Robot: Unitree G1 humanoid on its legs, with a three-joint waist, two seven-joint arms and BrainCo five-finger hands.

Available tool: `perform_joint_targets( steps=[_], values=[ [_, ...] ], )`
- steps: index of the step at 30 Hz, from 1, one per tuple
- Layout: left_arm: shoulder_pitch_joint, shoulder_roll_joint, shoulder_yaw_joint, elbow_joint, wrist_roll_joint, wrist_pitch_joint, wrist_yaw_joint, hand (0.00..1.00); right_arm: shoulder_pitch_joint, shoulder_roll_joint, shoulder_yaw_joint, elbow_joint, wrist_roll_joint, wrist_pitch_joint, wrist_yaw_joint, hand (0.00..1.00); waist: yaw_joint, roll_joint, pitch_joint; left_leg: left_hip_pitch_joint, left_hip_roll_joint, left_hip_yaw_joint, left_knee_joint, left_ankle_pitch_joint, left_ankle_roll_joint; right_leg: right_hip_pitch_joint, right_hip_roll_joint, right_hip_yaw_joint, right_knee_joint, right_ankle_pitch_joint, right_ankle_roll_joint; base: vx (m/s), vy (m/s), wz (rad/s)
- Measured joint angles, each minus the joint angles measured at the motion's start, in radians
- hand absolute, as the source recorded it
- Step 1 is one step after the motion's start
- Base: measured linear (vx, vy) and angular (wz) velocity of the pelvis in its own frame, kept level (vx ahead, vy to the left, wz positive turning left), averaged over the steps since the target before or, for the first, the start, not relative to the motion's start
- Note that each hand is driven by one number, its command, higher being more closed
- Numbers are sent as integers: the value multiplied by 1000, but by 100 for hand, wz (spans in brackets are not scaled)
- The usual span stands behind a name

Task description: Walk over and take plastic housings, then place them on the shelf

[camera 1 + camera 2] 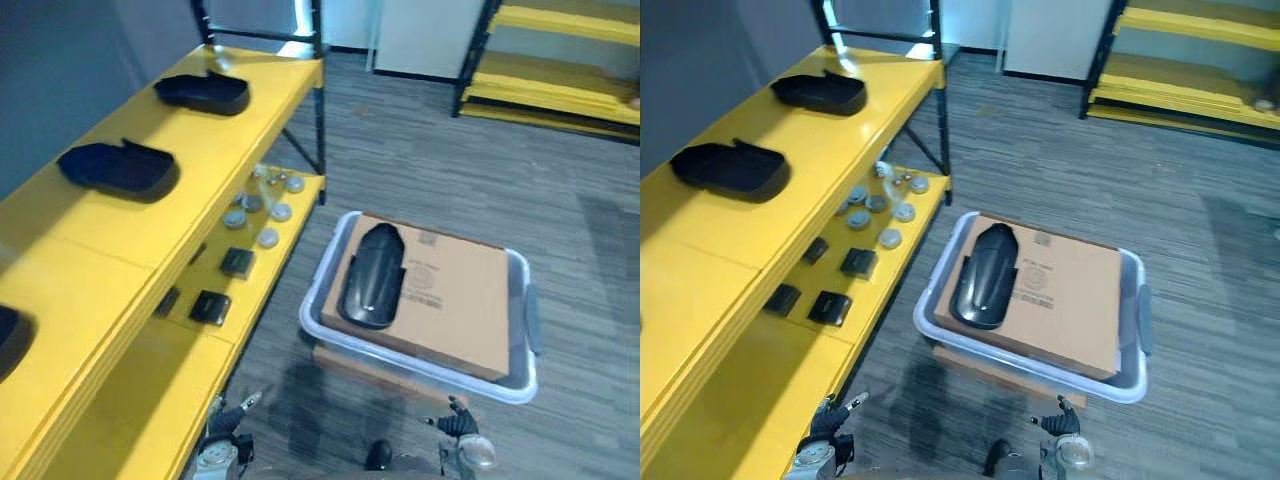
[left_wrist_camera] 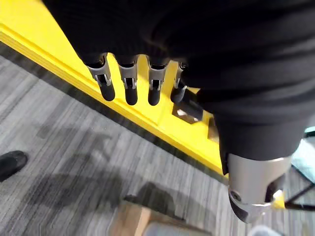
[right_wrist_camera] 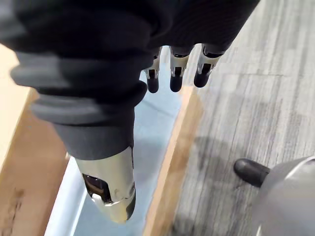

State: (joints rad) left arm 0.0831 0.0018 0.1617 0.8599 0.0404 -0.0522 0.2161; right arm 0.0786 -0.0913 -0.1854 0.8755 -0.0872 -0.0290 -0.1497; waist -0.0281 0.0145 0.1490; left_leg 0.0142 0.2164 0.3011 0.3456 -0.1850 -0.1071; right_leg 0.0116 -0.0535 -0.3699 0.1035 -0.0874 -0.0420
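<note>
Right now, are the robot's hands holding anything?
Left hand: open, holding nothing.
Right hand: open, holding nothing.

shelf [image 1: 120, 250] at left | far housing [image 1: 203, 92] behind near housing [image 1: 118, 167] on its top board | lower board [image 1: 140, 410]: round parts [image 1: 262, 205] behind flat blocks [image 1: 222, 285] | bin [image 1: 515, 388] on a cardboard box right of shelf, another cardboard box [image 1: 450, 300] in it, third housing [image 1: 372, 276] on box's left part | second shelf [image 1: 560, 60] far behind, at right
</note>
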Motion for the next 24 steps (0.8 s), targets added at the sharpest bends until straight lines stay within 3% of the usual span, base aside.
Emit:
perform_joint_targets(
  steps=[2, 3, 5, 10, 18, 21, 24],
  values=[
    [2, 2, -2, -3, -3, 0, 1, 0, -3, -4, -5, 0, 6, -2, -5, 0, 10, 3, 4, -29, -68, -149, -24, -13, -9, -1, -3, 39, 7, 0, 4, 27, 53, -87],
    [5, 3, -3, -6, -10, 0, 2, 0, 3, -9, -5, 0, 7, -5, -10, 0, 15, 18, 6, -44, -96, -223, -74, 9, -6, -5, 5, 64, 28, -3, 24, 39, 83, -74],
    [9, 13, -3, -5, -12, 0, 4, 0, 13, -5, -11, 2, 9, -5, -19, 0, 14, 36, 1, -37, -97, -203, -97, 11, 36, 1, 7, 81, 39, -16, 43, 58, 102, -33],
    [7, 34, -2, -6, -16, -1, 6, 0, 18, 17, -58, 2, 40, -5, -22, 0, 14, 5, -16, 3, -150, -197, -220, 47, 69, 10, -27, 87, -21, 15, 80, 143, 108, 1],
    [30, 65, 11, -5, -36, -1, 8, 0, 18, 25, -143, -14, 99, -14, -24, 0, 16, -15, -29, 67, -193, -190, -264, 49, 72, 92, -55, 98, -112, 54, 105, 134, 90, -1],
    [48, 62, 42, -6, -35, 0, 7, 0, 43, 25, -216, -98, 117, -14, -33, 0, 14, -27, -35, 82, -200, -186, -264, 49, 73, 104, -63, 104, -112, 60, 107, 77, 54, -6],
    [78, 62, 60, -16, -34, 0, 7, 0, 68, 18, -292, -333, 117, -11, -80, 0, 11, -33, -40, 96, -201, -182, -265, 49, 73, 107, -64, 130, -112, 80, 105, 41, 43, -15]
  ],
)
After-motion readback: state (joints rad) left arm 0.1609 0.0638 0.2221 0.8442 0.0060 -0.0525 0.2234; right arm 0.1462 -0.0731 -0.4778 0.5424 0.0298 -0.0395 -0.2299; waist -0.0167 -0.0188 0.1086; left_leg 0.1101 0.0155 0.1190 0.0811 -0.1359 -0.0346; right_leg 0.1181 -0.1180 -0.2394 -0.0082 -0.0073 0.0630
